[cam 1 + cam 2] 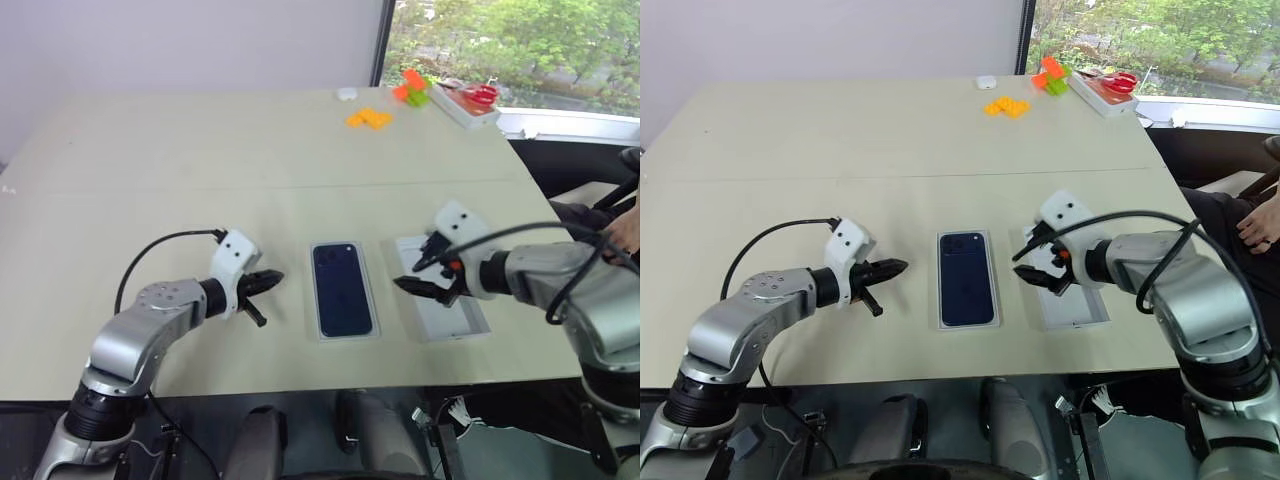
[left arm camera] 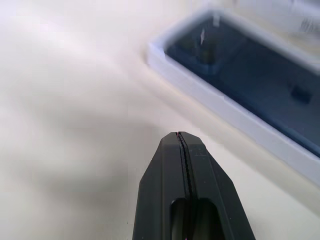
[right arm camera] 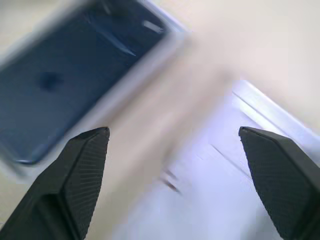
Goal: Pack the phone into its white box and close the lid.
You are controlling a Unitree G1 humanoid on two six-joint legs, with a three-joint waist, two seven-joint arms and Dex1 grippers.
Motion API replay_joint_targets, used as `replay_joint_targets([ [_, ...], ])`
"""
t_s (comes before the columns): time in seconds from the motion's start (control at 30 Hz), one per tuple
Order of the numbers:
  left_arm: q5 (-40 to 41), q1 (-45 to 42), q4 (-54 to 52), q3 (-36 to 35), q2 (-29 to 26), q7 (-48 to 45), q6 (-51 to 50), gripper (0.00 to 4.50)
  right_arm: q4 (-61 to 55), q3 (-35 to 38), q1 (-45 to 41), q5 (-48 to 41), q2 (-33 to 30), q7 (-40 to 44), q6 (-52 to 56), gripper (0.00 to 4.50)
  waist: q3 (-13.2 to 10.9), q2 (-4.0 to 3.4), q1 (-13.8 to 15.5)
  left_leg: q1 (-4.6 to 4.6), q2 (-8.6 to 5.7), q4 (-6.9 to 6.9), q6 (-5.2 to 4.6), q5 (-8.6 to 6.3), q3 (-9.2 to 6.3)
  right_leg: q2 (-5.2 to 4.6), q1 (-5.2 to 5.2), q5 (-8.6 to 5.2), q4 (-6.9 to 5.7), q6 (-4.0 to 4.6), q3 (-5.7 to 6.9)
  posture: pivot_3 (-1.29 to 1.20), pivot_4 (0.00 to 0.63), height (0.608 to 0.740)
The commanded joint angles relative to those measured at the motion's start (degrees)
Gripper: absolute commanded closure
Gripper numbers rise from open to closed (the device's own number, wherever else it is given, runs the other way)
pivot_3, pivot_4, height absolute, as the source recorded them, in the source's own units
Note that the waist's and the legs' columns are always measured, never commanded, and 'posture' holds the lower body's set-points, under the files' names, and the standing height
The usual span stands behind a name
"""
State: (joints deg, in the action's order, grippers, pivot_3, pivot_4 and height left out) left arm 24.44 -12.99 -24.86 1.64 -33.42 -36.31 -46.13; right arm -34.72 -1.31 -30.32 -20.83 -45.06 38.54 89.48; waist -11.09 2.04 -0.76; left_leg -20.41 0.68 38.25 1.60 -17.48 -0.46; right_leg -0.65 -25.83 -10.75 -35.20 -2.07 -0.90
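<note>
Phone [image 1: 342,289] is lying back-up inside the white box [image 1: 320,330], mid-counter [image 1: 200,150]. Lid [image 1: 455,322] is sitting open-side up just beside it. Right fingers [image 1: 424,275] are hovering spread wide over the lid; left fingers [image 1: 266,283] are pressed together, empty.

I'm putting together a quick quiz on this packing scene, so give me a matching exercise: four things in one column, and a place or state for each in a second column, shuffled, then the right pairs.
Things:
1. phone
2. lid
3. left gripper
4. right gripper

Places or states:
A. fingers spread wide, above the table
B. lying in the white box at the middle of the table's near edge
C. fingers pressed shut, holding nothing
D. lying on the table beneath the right gripper, off the box

Pairs: 1-B, 2-D, 3-C, 4-A
</note>
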Motion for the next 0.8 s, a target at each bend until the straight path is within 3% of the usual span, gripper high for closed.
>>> replay_joint_targets([
  [0.03, 0.31, 2.03, -1.65, -1.34, -2.39, -5.25, 7.04, 4.5, 0.82, 0.03, 0.31, -1.46, -0.43, -4.13, 3.02, 0.03, -0.01, -0.01, -0.01, -0.01, 0.0, -0.01, -0.01, -0.01, 0.01, -0.01, 0.0, -0.01, 0.01, 0.01, 0.0, 0.0, 0.15, 0.727],
  [0.27, -0.58, 6.82, -3.42, 0.38, -8.32, -15.47, 17.21, 4.5, 4.32, 1.8, 1.1, -11.46, 3.73, -13.02, 3.02, 0.03, -0.01, -0.01, -0.36, 0.0, 0.02, -0.01, -0.05, -0.03, 0.13, 0.0, 0.0, -0.03, 0.06, 0.01, -0.08, 0.0, 0.15, 0.727],
  [0.43, 2.69, 8.31, -5.96, 0.43, -9.36, -19.28, 17.18, 4.5, 6.94, 1.93, 1.47, -20.58, 6.23, -22.92, 3.02, 0.03, -0.01, -0.02, -0.32, -0.03, 0.06, -0.01, -0.06, -0.04, 0.12, 0.03, -0.04, -0.03, 0.07, 0.01, -0.08, 0.0, 0.15, 0.727],
  [0.53, 2.21, 8.3, -6.3, 0.51, -9.25, -18.99, 17.2, 4.5, 8.96, 2.5, 1.94, -24.75, 6.98, -29.7, 3.02, 0.85, -0.01, -0.02, -0.28, -0.04, 0.06, -0.01, -0.07, -0.04, 0.13, 0.02, -0.04, -0.03, 0.08, 0.0, -0.09, 0.0, 0.15, 0.727],
  [0.77, 5.4, 9.5, -7.76, -0.37, -10.7, -20.49, 15.03, 4.5, 13.3, 6.47, 0.52, -41.09, 7.46, -42.77, 3.02, 4.46, -0.01, -0.01, -0.5, -0.04, 0.09, -0.01, -0.12, -0.07, 0.13, 0.06, -0.04, -0.03, 0.07, -0.02, -0.12, 0.0, 0.15, 0.727],
  [0.8, 5.98, 9.72, -7.86, -0.83, -10.96, -20.42, 14.54, 4.5, 13.91, 6.8, 0.11, -43.9, 6.8, -44.52, 3.02, 4.46, -0.01, -0.02, -0.57, -0.04, 0.1, 0.0, -0.12, -0.07, 0.13, 0.08, -0.04, -0.03, 0.08, -0.02, -0.12, 0.0, 0.15, 0.727],
])
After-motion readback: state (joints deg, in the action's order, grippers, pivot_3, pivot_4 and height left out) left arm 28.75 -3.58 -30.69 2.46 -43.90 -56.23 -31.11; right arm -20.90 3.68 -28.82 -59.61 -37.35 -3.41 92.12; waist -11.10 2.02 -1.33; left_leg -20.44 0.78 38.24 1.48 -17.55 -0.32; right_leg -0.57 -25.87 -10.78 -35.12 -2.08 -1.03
